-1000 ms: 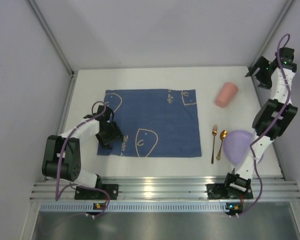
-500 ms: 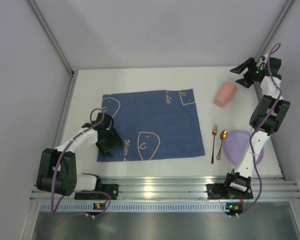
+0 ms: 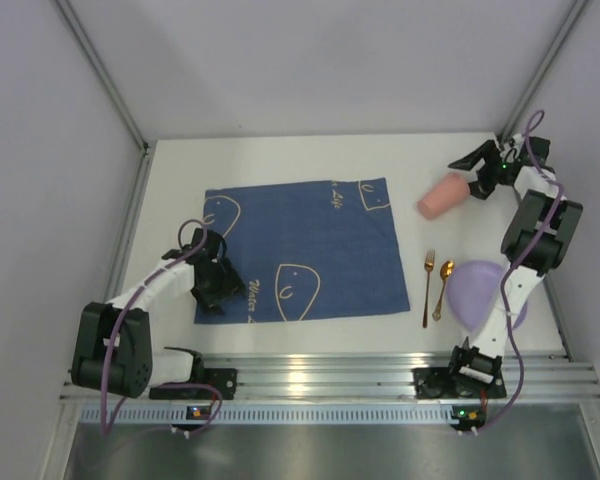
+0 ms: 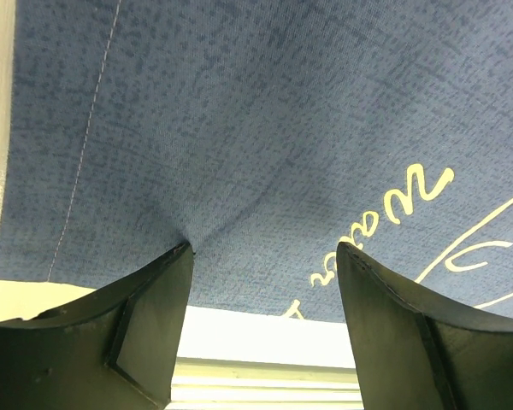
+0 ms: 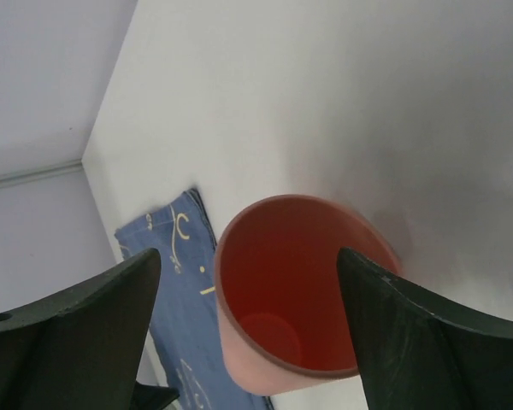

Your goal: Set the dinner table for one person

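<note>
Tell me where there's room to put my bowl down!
The widest bare strip of dinner table runs between the back wall and the blue placemat; the placemat's middle is bare too. The right side is crowded: pink cup at the right pincer, fork, spoon, purple plate. The left pincer sits on the placemat's near-left corner.
</note>
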{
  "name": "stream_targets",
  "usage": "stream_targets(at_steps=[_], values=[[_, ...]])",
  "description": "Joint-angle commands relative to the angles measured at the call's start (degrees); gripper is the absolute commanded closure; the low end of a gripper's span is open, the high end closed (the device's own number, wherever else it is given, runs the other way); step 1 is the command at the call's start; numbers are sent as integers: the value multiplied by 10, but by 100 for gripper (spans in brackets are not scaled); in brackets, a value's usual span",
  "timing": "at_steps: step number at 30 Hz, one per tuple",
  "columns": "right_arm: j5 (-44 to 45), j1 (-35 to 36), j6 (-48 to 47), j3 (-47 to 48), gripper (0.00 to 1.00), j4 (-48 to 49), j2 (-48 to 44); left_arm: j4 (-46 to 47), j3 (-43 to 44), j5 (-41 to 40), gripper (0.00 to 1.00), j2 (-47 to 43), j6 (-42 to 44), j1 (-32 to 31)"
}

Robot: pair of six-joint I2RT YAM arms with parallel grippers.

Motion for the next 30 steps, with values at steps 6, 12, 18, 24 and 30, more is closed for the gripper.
stream_targets(at_steps=[6,12,18,24,30], values=[[-10,2,-9,-96,17,43,-160,8,15,7,27,29,5,-3],[-14,2,-11,-139,19,45,-179,3,21,8,27,27,15,-3],[8,2,-40,-163,20,36,-170,-14,23,4,27,11,29,-3],[21,3,-56,-130,22,12,-150,-12,23,15,27,8,36,-3],[-15,-1,-35,-129,21,46,-181,-8,22,21,27,13,42,-3]])
